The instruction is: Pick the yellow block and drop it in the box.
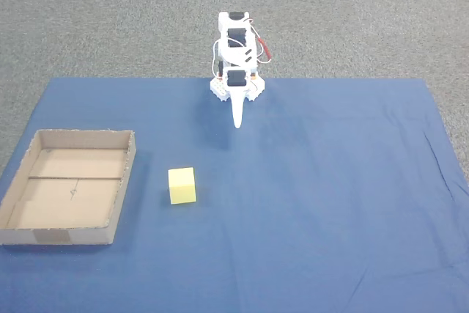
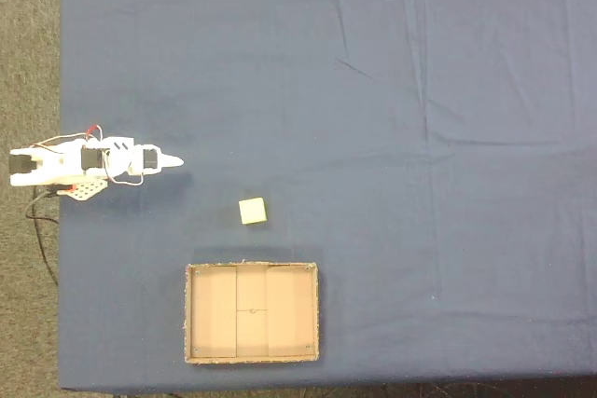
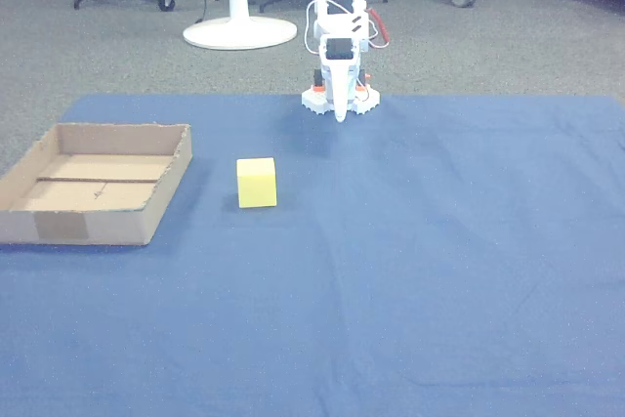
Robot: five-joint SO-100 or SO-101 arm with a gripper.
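Hand [image 1: 237,124] is sitting pressed together and empty near the arm's base, well apart from the yellow block [image 1: 182,185] lying beside the box [image 1: 124,181]; the reach appears not yet begun, calling for spreading and descending over the block.

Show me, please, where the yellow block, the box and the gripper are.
yellow block [image 1: 182,185]: a fixed view, front face.
box [image 1: 58,236]: a fixed view, near outer wall.
gripper [image 1: 237,124]: a fixed view, tip of the closed-looking jaws.
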